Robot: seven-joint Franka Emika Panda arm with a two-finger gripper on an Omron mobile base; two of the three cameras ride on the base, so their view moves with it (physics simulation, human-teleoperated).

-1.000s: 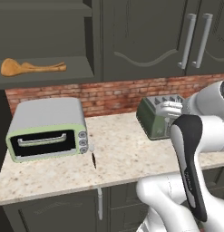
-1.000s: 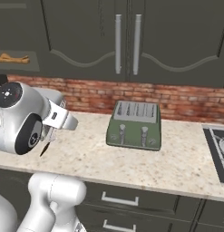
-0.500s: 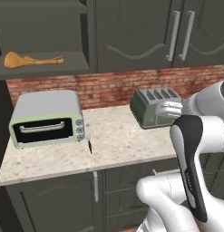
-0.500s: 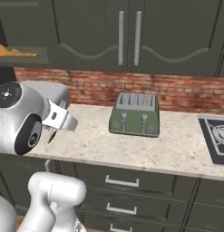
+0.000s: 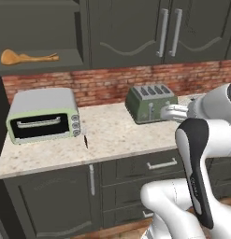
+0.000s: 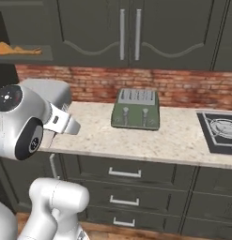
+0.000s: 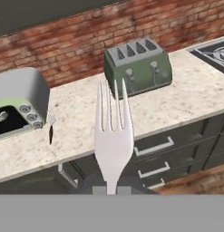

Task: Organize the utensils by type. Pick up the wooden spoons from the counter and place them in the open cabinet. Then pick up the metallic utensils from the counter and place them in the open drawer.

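Observation:
My gripper (image 7: 112, 189) is shut on the handle of the white fork (image 7: 113, 136), whose tines point up toward the counter (image 7: 86, 113). The small silver-and-black knife (image 5: 85, 141) lies on the counter just right of the toaster oven, and it also appears as knife (image 7: 51, 131) in the hand view. The orange-brown wooden spoons (image 5: 25, 58) rest on the shelf of the open cabinet (image 5: 42, 66) at the upper left; from the right base they are spoons (image 6: 16, 49). The open drawer is out of view.
A pale green toaster oven (image 5: 42, 115) stands at the counter's left and a green toaster (image 5: 150, 102) in the middle. A stove top (image 6: 223, 131) lies at the right. The drawer fronts (image 6: 124, 173) under the counter are shut. Brick wall behind.
Both base views have shifted: the counter now sits farther off and the lower cabinet fronts have come into view, so the base has backed away. The fork stays gripped.

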